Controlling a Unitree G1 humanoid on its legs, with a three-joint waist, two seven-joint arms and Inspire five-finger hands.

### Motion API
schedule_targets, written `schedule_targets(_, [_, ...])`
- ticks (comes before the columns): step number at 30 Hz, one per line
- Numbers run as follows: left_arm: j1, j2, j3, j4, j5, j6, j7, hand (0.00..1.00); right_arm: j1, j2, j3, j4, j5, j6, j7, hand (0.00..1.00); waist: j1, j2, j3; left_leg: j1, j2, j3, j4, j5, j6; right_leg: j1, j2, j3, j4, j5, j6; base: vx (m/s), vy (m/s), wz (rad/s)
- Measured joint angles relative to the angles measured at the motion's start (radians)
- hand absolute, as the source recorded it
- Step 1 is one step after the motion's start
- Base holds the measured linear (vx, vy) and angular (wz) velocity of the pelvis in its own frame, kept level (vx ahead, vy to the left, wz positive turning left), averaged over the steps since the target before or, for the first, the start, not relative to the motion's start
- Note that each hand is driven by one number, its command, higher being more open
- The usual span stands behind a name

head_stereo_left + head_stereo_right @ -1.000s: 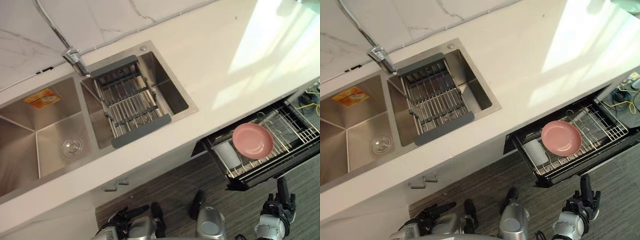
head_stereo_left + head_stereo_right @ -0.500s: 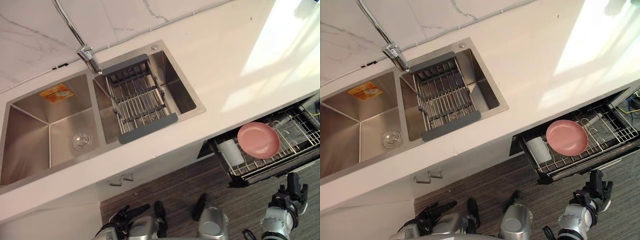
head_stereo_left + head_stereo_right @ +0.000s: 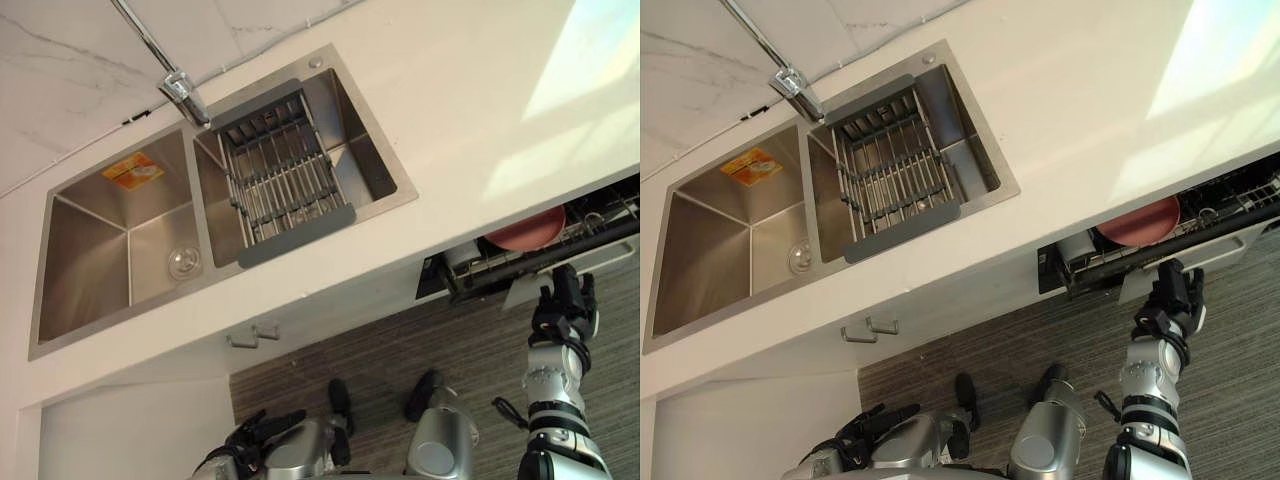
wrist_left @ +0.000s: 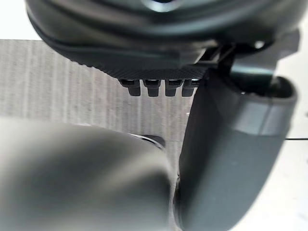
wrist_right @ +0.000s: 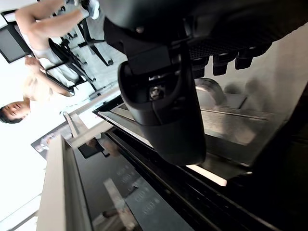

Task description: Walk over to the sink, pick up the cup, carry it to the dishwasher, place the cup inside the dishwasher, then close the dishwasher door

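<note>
The dishwasher drawer [image 3: 530,262] under the counter stands pushed nearly in, with a narrow gap left. Through the gap I see a white cup [image 3: 1076,247] and a pink plate [image 3: 524,231] on the wire rack. My right hand [image 3: 564,306] is raised with straight fingers against the drawer's front panel [image 3: 1152,279]. In the right wrist view my right hand [image 5: 163,110] sits close to the glossy dark panel [image 5: 144,192]. My left hand [image 3: 262,430] hangs low by my side, fingers relaxed and holding nothing; the left wrist view shows the left hand [image 4: 231,144] over the floor.
A double steel sink [image 3: 100,250] lies in the white counter [image 3: 470,110], with a grey drain rack [image 3: 285,175] across the right basin and a faucet [image 3: 185,95] behind. A cabinet handle [image 3: 252,336] sticks out below. A person [image 5: 33,86] shows beyond the dishwasher.
The camera has shifted. The dishwasher drawer has slid most of the way in, hiding much of the rack. My right hand has moved forward to the drawer's front.
</note>
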Motion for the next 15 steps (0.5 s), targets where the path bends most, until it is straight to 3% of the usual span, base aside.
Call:
schedule_targets(7, [-0.012, 0.0, -0.014, -0.009, -0.003, -0.034, -0.017, 1.0, -0.165, -0.031, 0.054, 0.108, -0.001, 0.018, 0.0, 1.0, 0.045, 0.007, 0.009, -0.056, -0.012, -0.033, 0.001, 0.022, 0.007, -0.036, -0.025, -0.029, 0.018, 0.003, -0.008, -0.03, -0.008, 0.19])
schedule_targets(15, [-0.029, 0.001, -0.014, -0.009, -0.005, -0.05, -0.024, 1.0, -0.206, -0.05, 0.061, 0.141, -0.013, 0.014, -0.011, 1.0, 0.049, 0.016, 0.02, -0.114, 0.001, -0.051, 0.029, 0.027, 0.008, -0.057, -0.004, -0.049, -0.012, 0.027, -0.023, -0.04, -0.022, 0.05])
